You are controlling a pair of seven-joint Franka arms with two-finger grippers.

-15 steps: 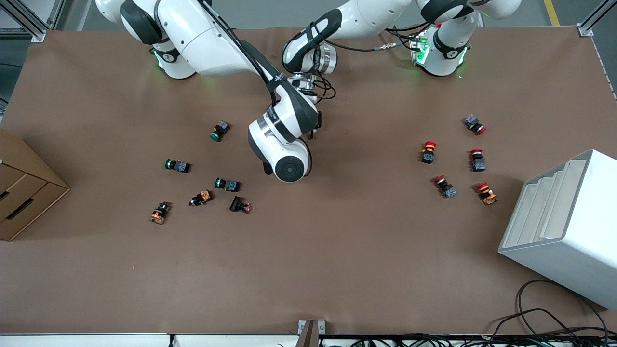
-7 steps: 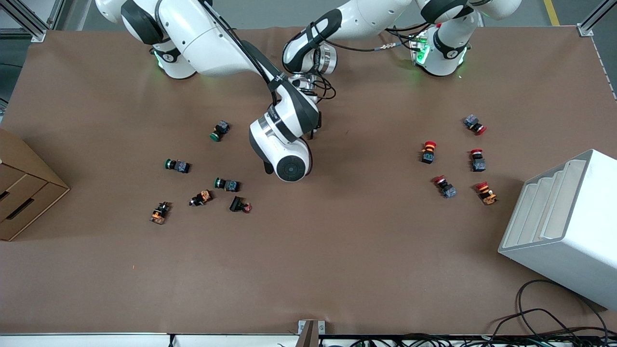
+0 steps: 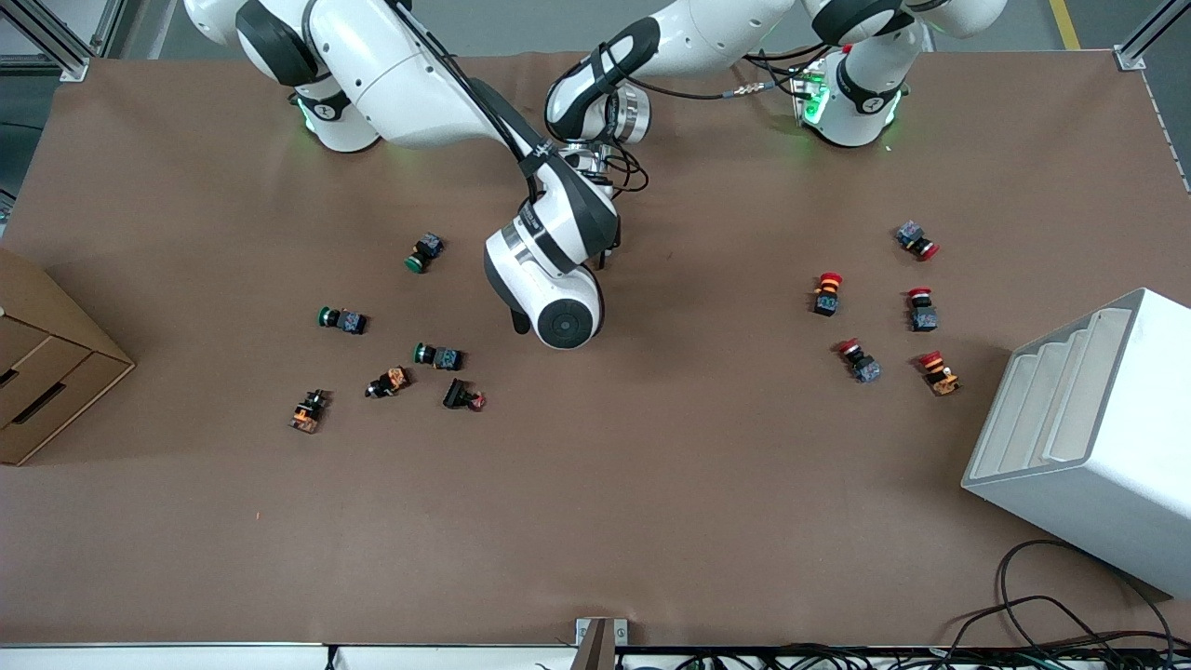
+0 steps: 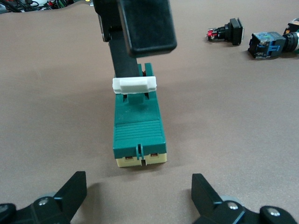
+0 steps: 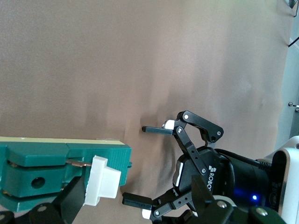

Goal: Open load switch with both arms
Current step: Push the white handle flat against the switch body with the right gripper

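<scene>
The elongated dark-green load switch (image 4: 138, 130) looks like moulded matt plastic, ribbed on top, with a smooth white plastic tab (image 4: 134, 84). Black matt plastic fingers (image 4: 70, 193) flank it over the dull brown, paper-like table covering (image 4: 233, 116).

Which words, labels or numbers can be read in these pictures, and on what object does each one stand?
"ROBO", cut off by the edge of the body: on the left gripper body, in the right wrist view.
Load switch: no readable marking.
Push buttons: any labels are too small to read.
</scene>
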